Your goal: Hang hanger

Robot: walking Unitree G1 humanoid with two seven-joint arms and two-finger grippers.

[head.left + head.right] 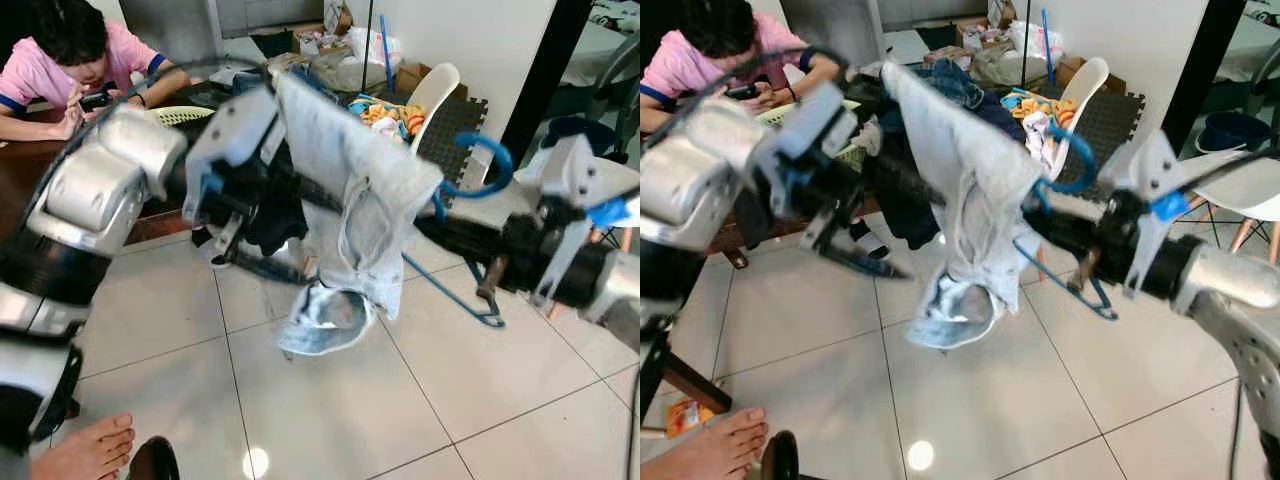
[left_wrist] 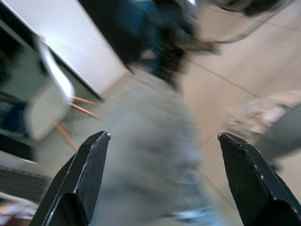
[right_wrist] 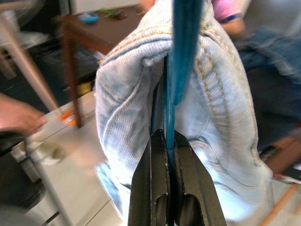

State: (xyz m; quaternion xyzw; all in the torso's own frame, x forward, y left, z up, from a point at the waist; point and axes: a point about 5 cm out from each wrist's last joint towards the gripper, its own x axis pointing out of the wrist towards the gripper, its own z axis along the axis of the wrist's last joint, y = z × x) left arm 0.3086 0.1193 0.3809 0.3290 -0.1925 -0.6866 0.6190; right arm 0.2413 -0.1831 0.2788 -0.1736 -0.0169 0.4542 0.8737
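Lots of blur here, so some of this is rough. The left wrist view is smeared: you can make out the two black fingers (image 2: 84, 179) spread wide with a grey-blue blur of fabric past them, plus a white chair (image 2: 47, 101) and tile floor (image 2: 235, 80), but whether anything touches the fingers is impossible to call.

The blue hanger (image 1: 470, 180) is mostly hidden under the pale denim garment (image 1: 350, 200) draped over it; only the curled hook up top and a bit of the lower bar poking out below show in the head views. The garment's lower end hangs down in a bunched loop above the floor tiles, not clearly touching them.

The right gripper (image 3: 170, 141) has its jaws pinched closed on the blue hanger's thin edge, with the denim wrapped around it right ahead. From the head views that right arm reaches in from the right, roughly level, to the hanger at the middle.

The left gripper (image 2: 164, 179) has open jaws; its arm comes across from the left, elbow high, and its wrist sits beside the garment's upper part.

Behind, a person in a pink shirt (image 1: 40, 70) leans on a dark wooden surface (image 1: 20, 165), cut off by the frame edge. A bare foot (image 1: 90, 450) sits at the bottom corner.
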